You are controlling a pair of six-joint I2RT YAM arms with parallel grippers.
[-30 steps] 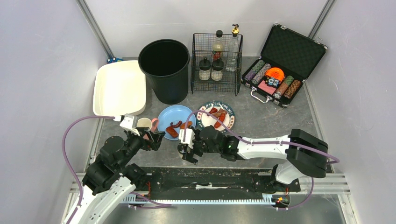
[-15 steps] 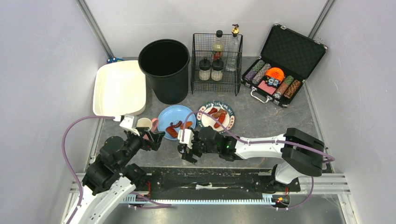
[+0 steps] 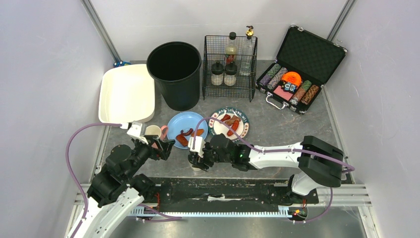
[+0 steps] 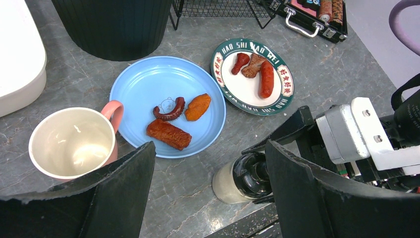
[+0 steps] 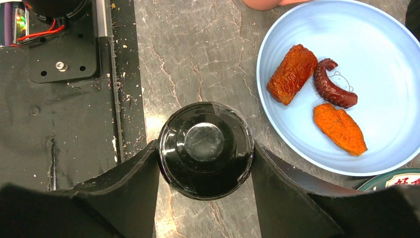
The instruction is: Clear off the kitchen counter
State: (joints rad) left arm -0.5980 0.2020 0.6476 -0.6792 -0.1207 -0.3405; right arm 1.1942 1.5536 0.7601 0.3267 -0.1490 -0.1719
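Observation:
The kitchen counter [image 3: 282, 130] is dark grey stone-look. A shaker jar [image 5: 205, 141] with a glossy black lid stands near its front edge, beside the blue plate [image 5: 376, 39]. My right gripper [image 5: 205, 149] is over the jar, and both fingers press the sides of the lid. In the left wrist view the same jar [image 4: 237, 181] shows pale contents. My left gripper [image 4: 209, 148] is open and empty above the counter, with a pink mug [image 4: 72, 144] just to its left. The blue plate [image 4: 133, 84] and a patterned plate [image 4: 237, 91] hold food pieces.
At the back stand a white tray [image 3: 126, 91], a black bin [image 3: 174, 74], a wire basket [image 3: 230, 67] with bottles and an open case [image 3: 297, 79] of poker chips. A black rail [image 3: 223, 191] runs along the near edge, close to the jar.
The right gripper's fingers have drawn in from wide open onto the jar's lid. The left arm has stayed still.

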